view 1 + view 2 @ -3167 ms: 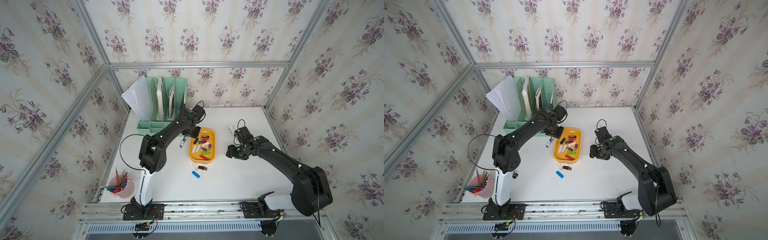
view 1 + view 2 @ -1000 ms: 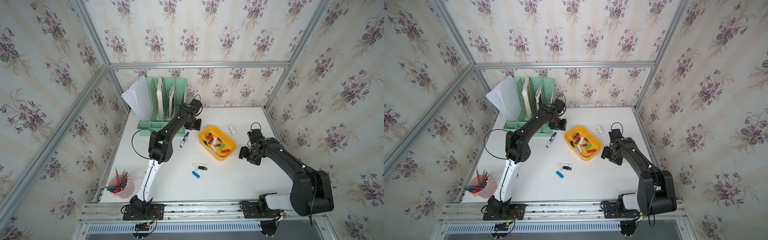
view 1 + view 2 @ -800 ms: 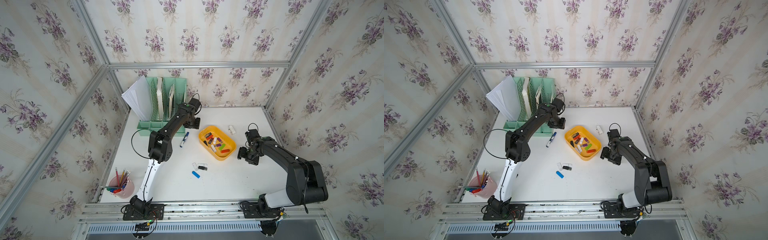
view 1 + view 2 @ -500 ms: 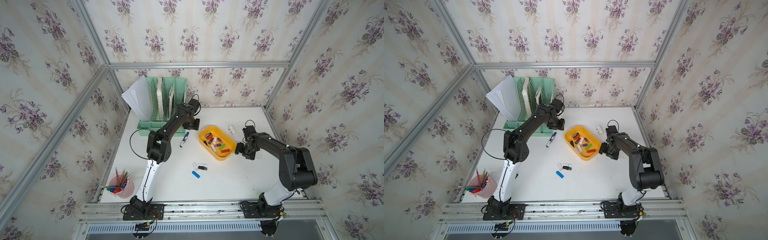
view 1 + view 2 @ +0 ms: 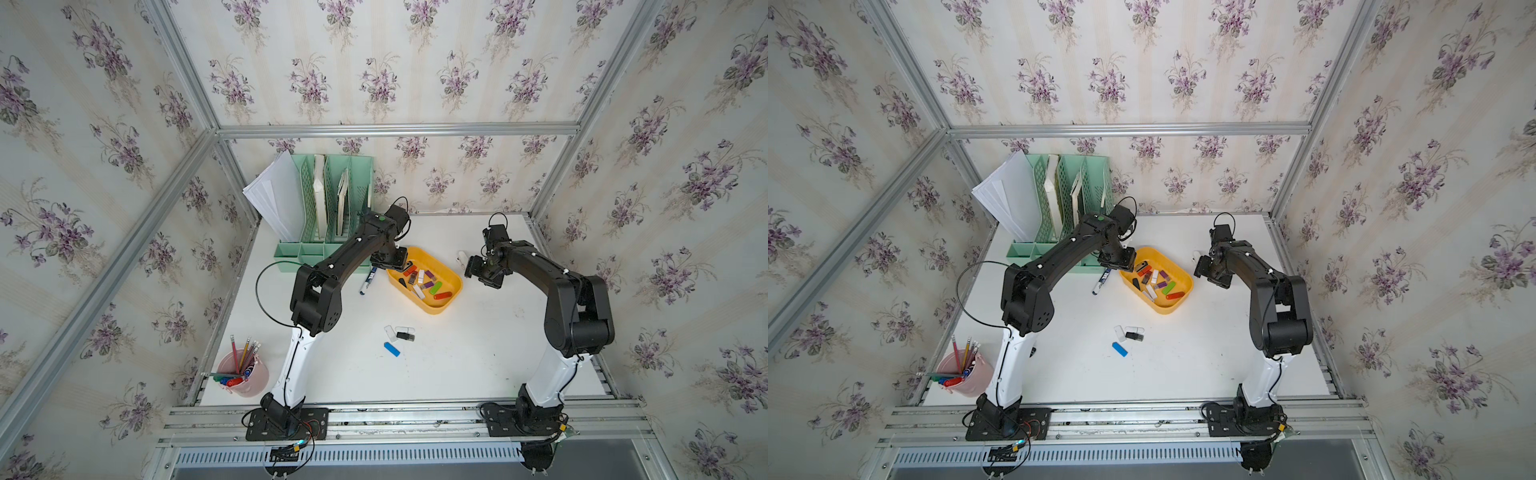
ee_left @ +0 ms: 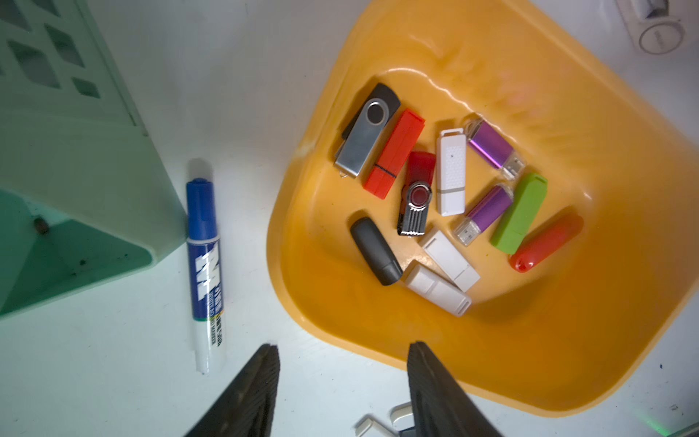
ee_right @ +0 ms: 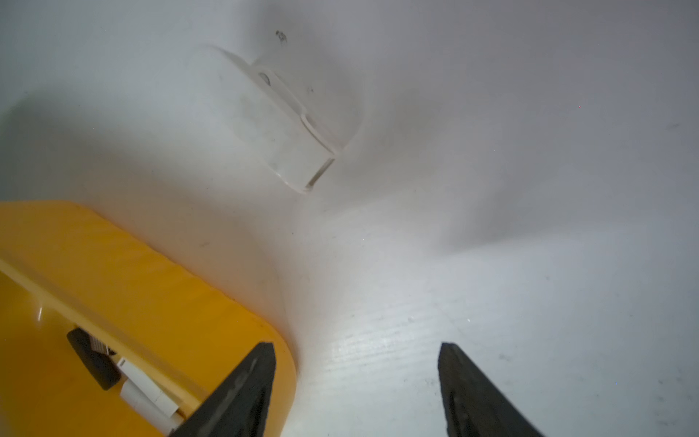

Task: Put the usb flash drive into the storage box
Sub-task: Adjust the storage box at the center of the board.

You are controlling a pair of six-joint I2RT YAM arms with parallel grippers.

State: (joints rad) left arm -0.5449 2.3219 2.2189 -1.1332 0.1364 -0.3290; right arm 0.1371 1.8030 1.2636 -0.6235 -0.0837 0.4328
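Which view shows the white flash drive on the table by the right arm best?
The right wrist view: the white flash drive appears large and whole, though soft. Both top views show only a tiny white speck beside the storage box; the left wrist view crops it at the frame's edge.

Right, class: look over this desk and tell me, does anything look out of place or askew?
Yes. A blue flash drive, a black drive and a white drive lie loose on the table outside the yellow box, which sits askew. A marker lies loose too.
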